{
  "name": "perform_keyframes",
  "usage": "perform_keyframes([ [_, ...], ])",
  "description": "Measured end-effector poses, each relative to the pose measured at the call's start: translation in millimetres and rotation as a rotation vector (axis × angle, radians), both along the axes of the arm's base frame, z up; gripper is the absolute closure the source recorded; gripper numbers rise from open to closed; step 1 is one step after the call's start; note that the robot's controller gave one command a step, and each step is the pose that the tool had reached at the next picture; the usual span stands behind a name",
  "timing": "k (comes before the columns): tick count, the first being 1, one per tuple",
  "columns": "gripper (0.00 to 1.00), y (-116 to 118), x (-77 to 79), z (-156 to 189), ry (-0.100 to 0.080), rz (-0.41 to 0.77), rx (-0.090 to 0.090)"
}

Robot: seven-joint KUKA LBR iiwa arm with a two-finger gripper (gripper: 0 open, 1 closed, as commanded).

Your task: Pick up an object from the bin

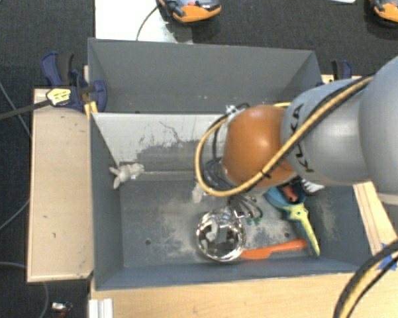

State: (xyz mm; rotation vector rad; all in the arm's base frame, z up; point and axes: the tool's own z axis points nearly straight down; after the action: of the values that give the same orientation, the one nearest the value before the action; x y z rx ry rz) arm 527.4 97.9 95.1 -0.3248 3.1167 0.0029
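Around us the dark surface (26, 32) carries a grey metal bin (199, 78), and we look down into it from above and a little to one side. The arm (357, 138) reaches in from the right, its orange cover (255, 148) looped by a yellow cable and hanging over the middle of the bin. Below the cover we see the gripper (240, 211), low over the bin's floor and just above a shiny round wire thing (220, 238) that lies near the front wall, about midway along it. Whether the gripper is spread or closed we cannot tell, as the cover hides most of it. Just to the right of the wire thing lies an orange stick-like thing (275, 249), along the front wall. Beyond it, toward the right wall, a yellow-green and blue thing (299, 216) lies. Well apart, by the left wall, sits a small white thing (126, 172).
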Motion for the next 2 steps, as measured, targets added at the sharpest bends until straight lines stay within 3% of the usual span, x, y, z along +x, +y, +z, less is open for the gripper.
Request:
perform_keyframes([
  [1,0.00,-26,-0.7,-26,0.007,-0.037,-0.001],
  [2,0.00,-67,-4.2,-25,0.011,-0.213,-0.002],
])
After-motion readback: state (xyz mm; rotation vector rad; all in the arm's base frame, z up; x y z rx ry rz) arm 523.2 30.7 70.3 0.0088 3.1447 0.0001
